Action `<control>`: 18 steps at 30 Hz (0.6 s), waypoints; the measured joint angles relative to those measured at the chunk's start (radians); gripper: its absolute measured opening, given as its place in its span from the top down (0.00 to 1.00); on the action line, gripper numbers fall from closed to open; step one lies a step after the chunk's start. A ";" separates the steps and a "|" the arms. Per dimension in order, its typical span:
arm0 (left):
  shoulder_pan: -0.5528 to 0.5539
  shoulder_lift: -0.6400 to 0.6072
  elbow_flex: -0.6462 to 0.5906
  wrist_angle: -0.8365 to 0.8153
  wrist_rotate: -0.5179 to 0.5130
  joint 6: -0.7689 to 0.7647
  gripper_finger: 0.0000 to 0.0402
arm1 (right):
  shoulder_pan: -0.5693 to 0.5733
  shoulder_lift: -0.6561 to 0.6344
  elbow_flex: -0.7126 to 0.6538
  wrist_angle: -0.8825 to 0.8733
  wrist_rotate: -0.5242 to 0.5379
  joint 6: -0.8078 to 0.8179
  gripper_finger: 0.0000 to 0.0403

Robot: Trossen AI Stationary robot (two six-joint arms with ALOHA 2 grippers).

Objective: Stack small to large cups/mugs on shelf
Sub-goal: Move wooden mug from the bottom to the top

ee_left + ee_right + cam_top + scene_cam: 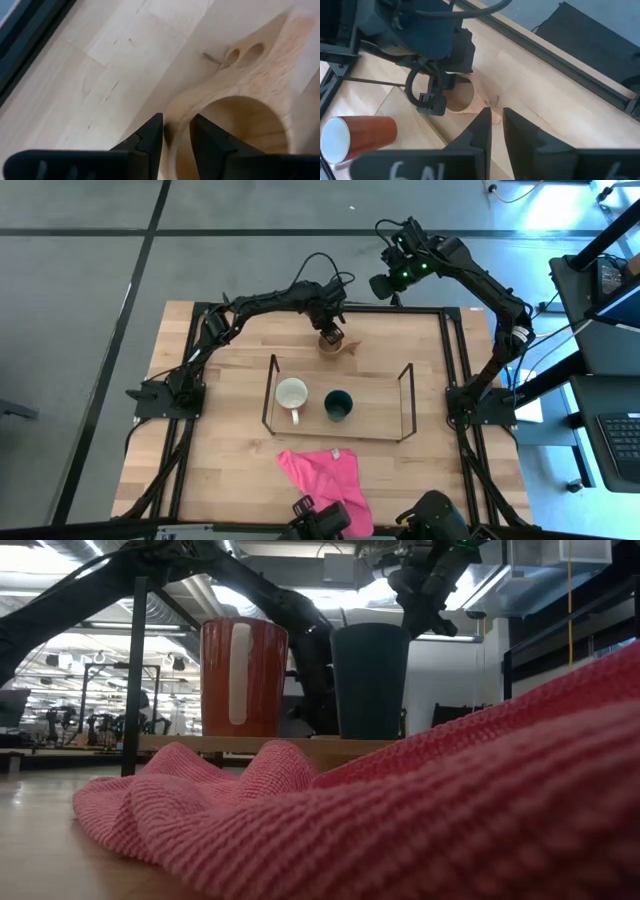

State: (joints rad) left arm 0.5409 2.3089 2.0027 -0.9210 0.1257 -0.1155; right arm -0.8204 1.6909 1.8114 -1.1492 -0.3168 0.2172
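The tan wooden cup (337, 345) stands on the table just behind the shelf (405, 395); its handle with two holes (240, 52) shows in the left wrist view. My left gripper (328, 332) is part open astride its rim. The reddish mug, white inside (292, 393), and the dark green cup (338, 404) stand upright side by side on the shelf. My right gripper (385, 285) hovers over the table's far edge, empty, its fingers (480, 125) nearly together. My left gripper (177, 120) is loosely astride the wooden cup's rim wall (172, 137), on the side away from the handle. One finger (210, 140) is inside the cup and one (150, 135) is outside. The fingers come from above, pointing down. The cup sits upright, seemingly with its base on the table.
A pink cloth (325, 475) lies crumpled near the table's near edge and fills the front of the low view (400, 820). The black frame (455, 360) edges the table. The shelf has room to the right of the green cup.
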 joint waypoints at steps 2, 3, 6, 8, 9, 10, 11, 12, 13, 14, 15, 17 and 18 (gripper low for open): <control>0.003 0.000 0.016 -0.015 0.000 -0.020 0.77 | 0.000 0.000 0.000 0.000 0.000 -0.022 0.88; 0.004 0.000 0.026 -0.027 0.000 -0.033 0.77 | 0.000 0.000 0.000 0.000 0.000 -0.037 0.88; 0.005 0.000 0.074 -0.081 0.000 -0.040 0.77 | 0.000 0.000 0.000 0.000 0.002 -0.076 0.88; 0.004 0.000 0.120 -0.131 -0.001 -0.040 0.77 | 0.000 0.000 0.000 0.000 0.002 -0.127 0.88; 0.004 0.000 0.144 -0.162 0.000 -0.037 0.77 | 0.000 0.000 0.000 0.000 0.002 -0.153 0.88; 0.004 0.000 0.172 -0.196 0.000 -0.030 0.77 | 0.000 0.000 0.000 0.000 0.002 -0.170 0.88; 0.001 0.000 0.201 -0.226 0.000 -0.019 0.77 | 0.000 0.000 0.000 0.000 0.002 -0.171 0.88; -0.003 0.000 0.233 -0.259 0.004 -0.011 0.77 | 0.000 0.000 0.000 0.000 0.002 -0.170 0.88; -0.007 0.000 0.269 -0.301 0.014 -0.004 0.77 | 0.000 0.000 0.000 0.000 0.002 -0.168 0.88; -0.012 0.000 0.307 -0.333 0.023 0.009 0.77 | 0.000 0.000 0.000 0.000 0.002 -0.163 0.88; -0.019 0.000 0.348 -0.361 0.030 0.021 0.77 | 0.000 0.000 0.000 0.000 0.002 -0.150 0.88; -0.031 -0.050 0.326 -0.333 0.056 0.039 0.77 | 0.000 0.000 0.000 0.000 0.001 -0.145 0.88; -0.033 -0.082 0.302 -0.330 0.081 0.042 0.77 | 0.000 0.000 0.000 0.000 0.001 -0.147 0.88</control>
State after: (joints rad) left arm 0.5082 2.2270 2.3046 -1.2512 0.2067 -0.0731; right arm -0.8200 1.6909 1.8114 -1.1496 -0.3157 0.0704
